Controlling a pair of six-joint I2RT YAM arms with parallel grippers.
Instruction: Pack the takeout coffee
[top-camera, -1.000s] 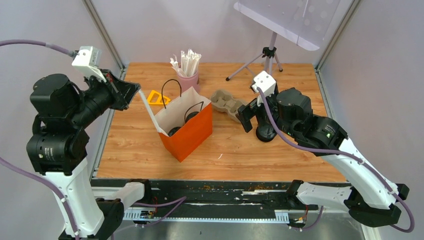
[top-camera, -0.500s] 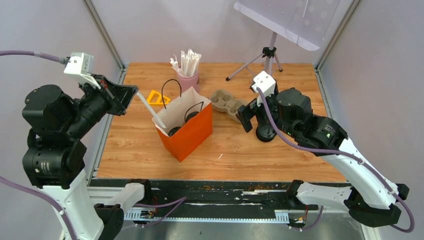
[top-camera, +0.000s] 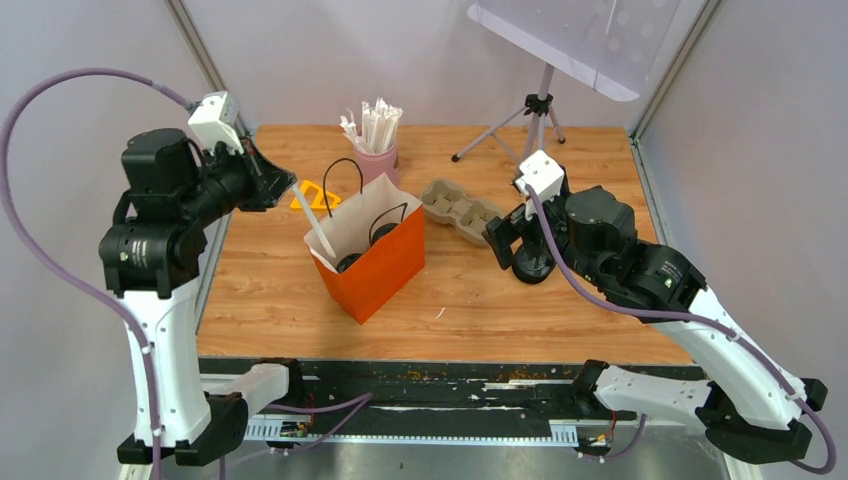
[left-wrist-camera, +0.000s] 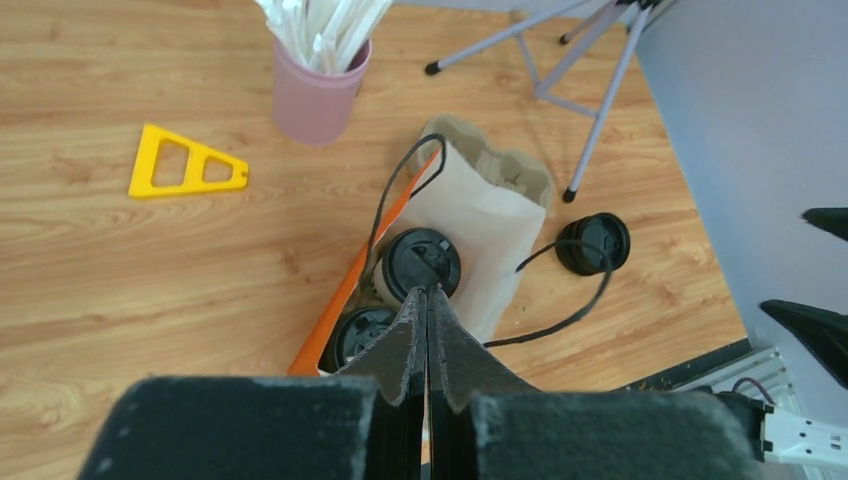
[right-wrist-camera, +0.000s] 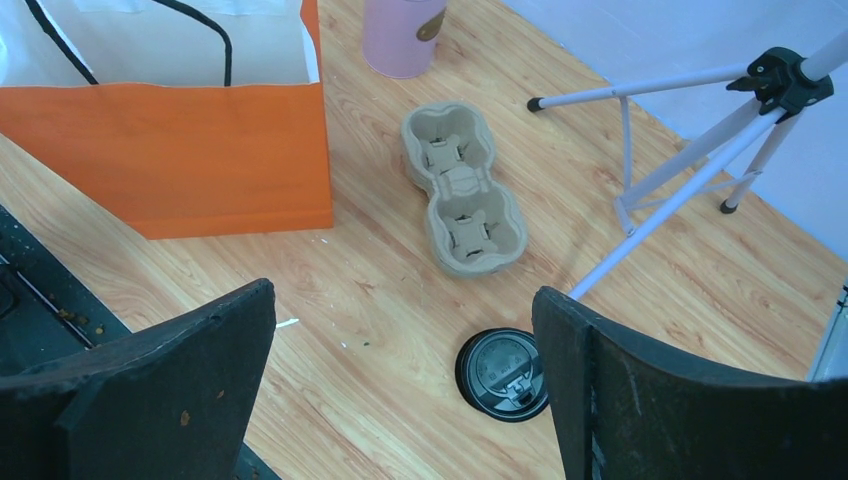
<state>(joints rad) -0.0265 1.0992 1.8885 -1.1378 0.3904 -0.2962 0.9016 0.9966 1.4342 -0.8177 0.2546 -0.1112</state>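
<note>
Left end effector (left-wrist-camera: 427, 295) is raised over the left side of the orange bag (top-camera: 385, 265), its fingers pressed flat together with no gap in the wrist view. A white stick (top-camera: 315, 225) leans out of the bag's left corner, and its top end comes up close to those fingertips. It is pinched between them. Both black-lidded cups (left-wrist-camera: 418, 262) sit inside the bag, one nearer the far side and the other (left-wrist-camera: 360, 335) toward the near left corner. Only their lids show clearly. The bag stands upright left of the middle of the counter (top-camera: 560, 310). The right end effector (right-wrist-camera: 400, 300) hangs wide apart and holds nothing, above a stack of black lids standing on the counter to the right of the bag. A cardboard carrier (right-wrist-camera: 462, 188) lies between that stack and the bag. A pink cup (top-camera: 378, 160) of white sticks stands just beyond the bag, and a yellow triangle (left-wrist-camera: 183, 165) lies to its left.
</note>
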